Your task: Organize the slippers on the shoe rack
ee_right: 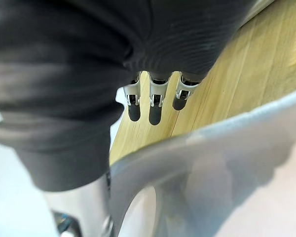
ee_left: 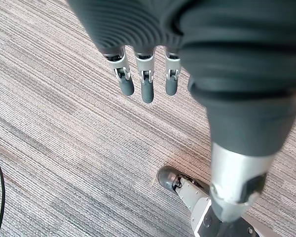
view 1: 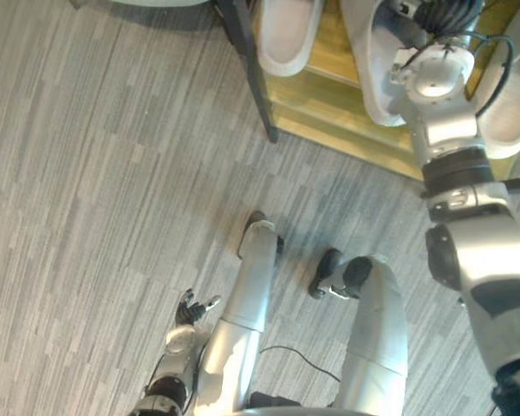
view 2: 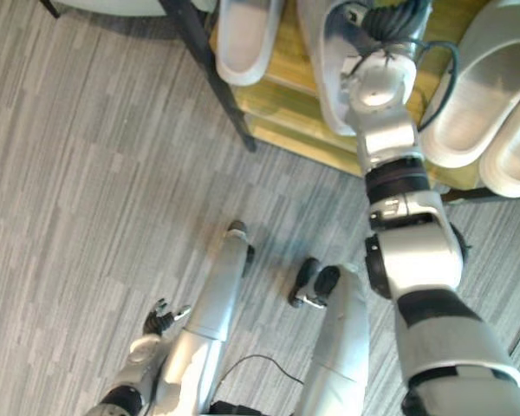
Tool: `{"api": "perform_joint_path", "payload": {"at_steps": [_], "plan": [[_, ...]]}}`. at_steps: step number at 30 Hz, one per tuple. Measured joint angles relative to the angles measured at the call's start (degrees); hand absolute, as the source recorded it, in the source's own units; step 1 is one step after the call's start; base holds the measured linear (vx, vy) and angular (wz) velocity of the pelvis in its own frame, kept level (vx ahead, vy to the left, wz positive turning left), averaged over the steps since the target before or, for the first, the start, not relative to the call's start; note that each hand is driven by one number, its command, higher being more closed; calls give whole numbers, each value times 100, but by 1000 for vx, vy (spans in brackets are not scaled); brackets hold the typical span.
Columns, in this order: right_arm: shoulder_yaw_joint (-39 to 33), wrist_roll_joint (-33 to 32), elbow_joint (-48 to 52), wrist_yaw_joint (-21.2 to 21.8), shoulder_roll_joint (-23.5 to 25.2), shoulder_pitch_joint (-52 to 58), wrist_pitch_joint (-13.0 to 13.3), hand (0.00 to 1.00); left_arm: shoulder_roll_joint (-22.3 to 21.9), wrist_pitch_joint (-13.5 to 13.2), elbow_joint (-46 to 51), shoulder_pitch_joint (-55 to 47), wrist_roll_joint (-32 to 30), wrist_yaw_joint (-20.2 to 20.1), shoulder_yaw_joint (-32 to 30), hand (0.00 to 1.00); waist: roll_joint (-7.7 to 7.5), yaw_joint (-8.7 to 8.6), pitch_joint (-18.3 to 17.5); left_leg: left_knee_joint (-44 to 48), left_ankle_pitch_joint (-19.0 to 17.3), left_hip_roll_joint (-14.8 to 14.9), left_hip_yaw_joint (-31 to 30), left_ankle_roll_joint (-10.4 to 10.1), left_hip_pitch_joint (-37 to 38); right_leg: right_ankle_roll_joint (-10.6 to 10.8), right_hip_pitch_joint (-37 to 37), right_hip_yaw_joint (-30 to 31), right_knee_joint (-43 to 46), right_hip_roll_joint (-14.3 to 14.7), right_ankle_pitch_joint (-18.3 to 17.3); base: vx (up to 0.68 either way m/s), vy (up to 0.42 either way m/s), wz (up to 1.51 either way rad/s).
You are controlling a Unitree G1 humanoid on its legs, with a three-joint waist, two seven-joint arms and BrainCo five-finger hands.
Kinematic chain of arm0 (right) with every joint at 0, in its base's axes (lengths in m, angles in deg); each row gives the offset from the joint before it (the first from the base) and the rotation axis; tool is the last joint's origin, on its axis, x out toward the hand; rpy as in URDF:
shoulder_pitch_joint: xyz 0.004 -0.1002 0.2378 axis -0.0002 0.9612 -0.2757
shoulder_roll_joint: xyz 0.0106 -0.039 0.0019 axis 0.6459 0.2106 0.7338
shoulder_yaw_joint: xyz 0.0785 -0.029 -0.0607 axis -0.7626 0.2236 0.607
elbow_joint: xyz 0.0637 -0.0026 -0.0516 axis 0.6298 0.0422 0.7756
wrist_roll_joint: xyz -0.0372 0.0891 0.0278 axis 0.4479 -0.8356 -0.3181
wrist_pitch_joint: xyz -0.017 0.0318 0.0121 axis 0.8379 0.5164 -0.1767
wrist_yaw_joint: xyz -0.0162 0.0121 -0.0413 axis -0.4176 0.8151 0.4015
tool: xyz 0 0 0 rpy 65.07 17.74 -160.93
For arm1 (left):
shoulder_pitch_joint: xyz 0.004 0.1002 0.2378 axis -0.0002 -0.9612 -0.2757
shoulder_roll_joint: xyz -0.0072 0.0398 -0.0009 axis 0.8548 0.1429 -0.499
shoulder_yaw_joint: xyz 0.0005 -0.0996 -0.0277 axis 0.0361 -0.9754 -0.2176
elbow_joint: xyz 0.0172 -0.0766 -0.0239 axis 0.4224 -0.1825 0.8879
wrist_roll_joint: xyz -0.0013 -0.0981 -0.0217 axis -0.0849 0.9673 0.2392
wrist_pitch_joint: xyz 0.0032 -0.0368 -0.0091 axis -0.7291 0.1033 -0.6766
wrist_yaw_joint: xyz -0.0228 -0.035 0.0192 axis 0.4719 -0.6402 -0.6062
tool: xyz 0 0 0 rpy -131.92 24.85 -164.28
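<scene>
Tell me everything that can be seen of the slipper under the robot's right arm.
The slipper is pale grey, of smooth, rubbery-looking material, with a broad strap arching over its opening. It lies on the light wooden shelf of the shoe rack, beside another slipper and apart from it. The right arm hides part of it. The right hand reaches over it with straight fingers; whether they touch it, I cannot tell.

We count four pale slippers: a first slipper [view 2: 243, 43], a second slipper [view 2: 316, 69], a third slipper [view 2: 477, 95] and a fourth slipper [view 2: 511, 160]. We count one shoe rack [view 2: 286, 82]. We also count two robot hands, the left hand [view 1: 189, 309] and the right hand [ee_right: 155, 106].
</scene>
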Motion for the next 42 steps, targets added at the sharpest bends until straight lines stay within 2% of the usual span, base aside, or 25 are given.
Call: {"api": "perform_joint_path", "payload": {"at_steps": [6, 14, 19, 22, 27, 33, 39, 42], "plan": [[182, 10, 0, 166, -4, 2, 94, 0, 9, 2, -3, 1, 66, -8, 10, 0, -6, -52, -3, -31, -3, 38, 6, -2, 150, 26, 146, 15, -68, 50, 18, -2, 14, -2], [334, 169, 50, 259, -7, 58, 96, 0, 32, 14, 0, 1, 137, -10, 69, 0, -9, -119, -5, -143, -6, 80, 84, -2, 315, 109, 288, 76, -196, 74, 64, -1, 34, -4], [207, 238, 801, 184, 28, 522, 123, 0, 59, 29, 6, -1, 162, -11, 121, 0, -13, -185, -4, -139, -8, 90, 90, -4, 359, 110, 350, 76, -240, 88, 64, 21, 36, -1], [-9, 89, 1284, 113, 142, 1006, 230, 0, 64, 32, 8, -6, 160, -15, 121, 0, -20, -230, -4, -147, -60, 101, 110, 37, 514, 118, 524, 83, -291, 91, 58, 16, 46, -3], [-422, -291, 1921, 97, 582, 1668, 424, 0, 99, 61, 116, -58, 159, -19, 114, 0, -94, -317, 2, -225, -90, 119, 186, 56, 645, 150, 630, 140, -372, 92, 73, -2, 48, -4], [-585, -478, 2025, 117, 1217, 2225, 438, 0, 123, 74, 126, -71, 154, -24, 15, 0, -199, -359, 10, -217, -125, 163, 231, 73, 736, 165, 701, 194, -394, 142, 65, 6, 17, -3], [-691, -540, 2097, 222, 1533, 2592, 486, 0, 121, 155, 122, -71, 151, -18, -212, 0, -302, -390, 54, -210, -179, 208, 235, 82, 856, 173, 832, 192, -434, 177, 59, 7, 25, -3], [-782, -545, 2097, 267, 1626, 2714, 489, 0, 117, 158, 120, -70, 148, -16, -267, 0, -305, -420, 56, -220, -188, 207, 237, 97, 870, 176, 865, 186, -463, 175, 60, 2, 39, 1]]}}
